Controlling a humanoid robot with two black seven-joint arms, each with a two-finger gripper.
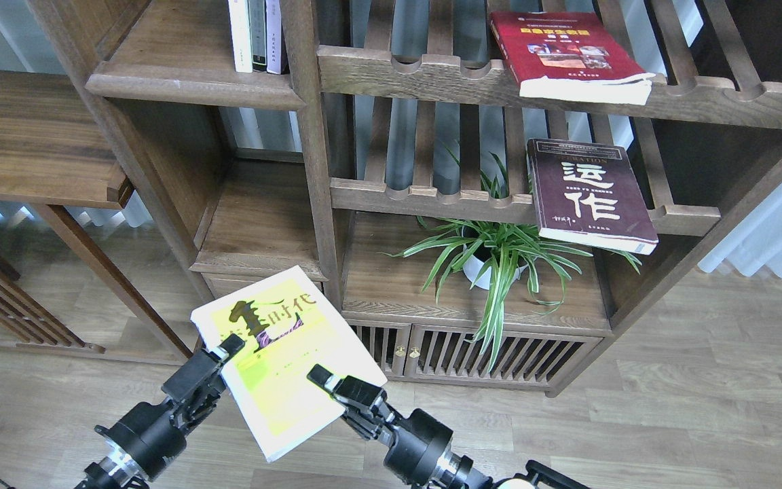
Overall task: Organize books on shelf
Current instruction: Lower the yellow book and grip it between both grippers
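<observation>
i hold the yellow-green book [287,360] low in front of the bookcase, cover up and tilted, above the floor. the left end effector [228,348] is open at the book's left edge near the upper corner. the right end effector [318,377] is clamped on the lower right part of the book; this pinch appears to carry the weight. the maroon book [588,195] lies flat on the lower slatted rack [432,197], its front corner overhanging the rail, above the potted plant [496,255]. the red book [564,54] lies flat on the upper slatted rack [432,78], also overhanging. both are well apart from the held book. the shelf [187,61], upper left, carries a few thin upright books [256,34] at its right end, with bare board to their left — my judgement is that the held book goes there first, standing upright, which calls for a lift and a rotation.
</observation>
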